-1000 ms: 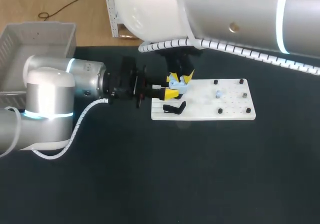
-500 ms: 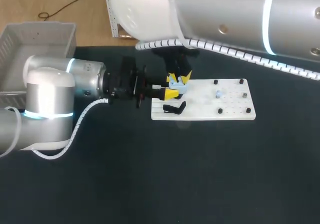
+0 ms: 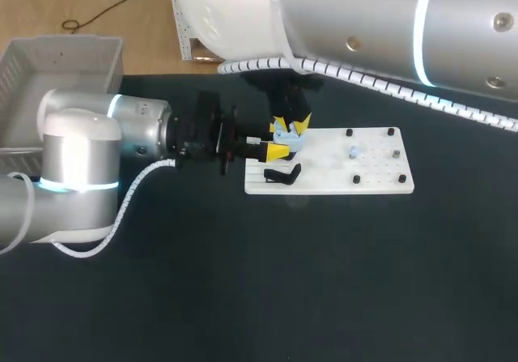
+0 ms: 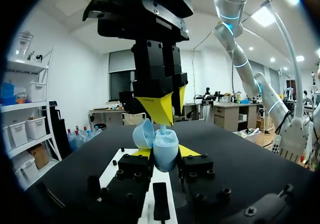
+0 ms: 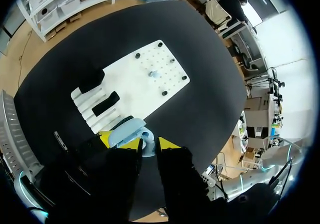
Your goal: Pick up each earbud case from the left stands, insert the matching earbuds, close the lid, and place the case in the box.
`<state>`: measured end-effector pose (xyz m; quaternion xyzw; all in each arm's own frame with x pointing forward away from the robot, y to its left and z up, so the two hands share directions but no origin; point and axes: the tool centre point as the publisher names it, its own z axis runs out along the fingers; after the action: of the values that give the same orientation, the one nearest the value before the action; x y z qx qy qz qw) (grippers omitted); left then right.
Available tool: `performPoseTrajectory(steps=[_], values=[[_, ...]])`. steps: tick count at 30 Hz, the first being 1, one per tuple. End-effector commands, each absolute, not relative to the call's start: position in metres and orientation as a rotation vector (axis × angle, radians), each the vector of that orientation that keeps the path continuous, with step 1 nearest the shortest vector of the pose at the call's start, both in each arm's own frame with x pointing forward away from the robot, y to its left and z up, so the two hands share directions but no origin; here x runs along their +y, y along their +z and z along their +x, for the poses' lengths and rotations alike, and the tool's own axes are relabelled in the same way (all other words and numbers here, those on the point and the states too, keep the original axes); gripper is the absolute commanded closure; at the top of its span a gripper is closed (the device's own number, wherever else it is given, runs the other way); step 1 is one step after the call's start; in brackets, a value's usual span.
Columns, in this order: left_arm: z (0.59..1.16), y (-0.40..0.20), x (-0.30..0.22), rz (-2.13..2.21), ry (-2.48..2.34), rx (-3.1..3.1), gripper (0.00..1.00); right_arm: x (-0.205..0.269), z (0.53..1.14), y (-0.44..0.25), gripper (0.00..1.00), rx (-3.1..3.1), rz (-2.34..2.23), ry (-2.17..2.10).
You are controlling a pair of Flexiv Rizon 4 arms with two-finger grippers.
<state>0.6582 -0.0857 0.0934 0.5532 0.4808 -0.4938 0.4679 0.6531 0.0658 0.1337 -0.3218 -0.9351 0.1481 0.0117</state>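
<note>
The left tool (image 3: 273, 146) is clenched on a pale blue earbud case (image 4: 165, 151), one yellow tip against each side, holding it just above the left end of a white board (image 3: 372, 177) that lies on the dark desk (image 3: 283, 289). The case's lid (image 4: 143, 134) stands open, tilted to one side. The right tool (image 3: 292, 125) hangs straight over the case with its fingers pinched on a small pale blue earbud (image 4: 163, 129), whose lower end sits at the case's mouth. An empty black stand is at the board's left end, and another blue earbud (image 3: 354, 150) sits farther right among the board's pegs. The grey box (image 3: 57, 58) stands at the desk's far left corner, well apart from both tools.
</note>
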Motion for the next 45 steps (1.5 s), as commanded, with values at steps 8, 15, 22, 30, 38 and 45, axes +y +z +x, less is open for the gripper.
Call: performPoseTrajectory(steps=[8,15,22,30,38,45], values=[[0.656,0.094,-0.086,1.354,-1.206,1.182,1.0,0.062,0.656,0.129,1.0,-2.89,-1.017,0.476],[0.656,0.094,-0.086,1.354,-1.206,1.182,1.0,0.061,0.656,0.126,1.0,-2.881,-1.022,0.479],[0.656,0.094,-0.086,1.354,-1.206,1.182,1.0,0.061,0.652,0.128,0.51,-2.884,-1.021,0.446],[0.656,0.094,-0.086,1.354,-1.206,1.182,1.0,0.053,0.636,0.151,0.51,-2.937,-1.026,0.287],[0.656,0.094,-0.086,1.354,-1.206,1.182,1.0,0.019,0.627,0.171,0.53,-3.085,-0.792,-0.118],[0.656,0.094,-0.086,1.354,-1.206,1.182,1.0,-0.009,0.631,0.173,0.54,-3.153,-0.569,-0.362]])
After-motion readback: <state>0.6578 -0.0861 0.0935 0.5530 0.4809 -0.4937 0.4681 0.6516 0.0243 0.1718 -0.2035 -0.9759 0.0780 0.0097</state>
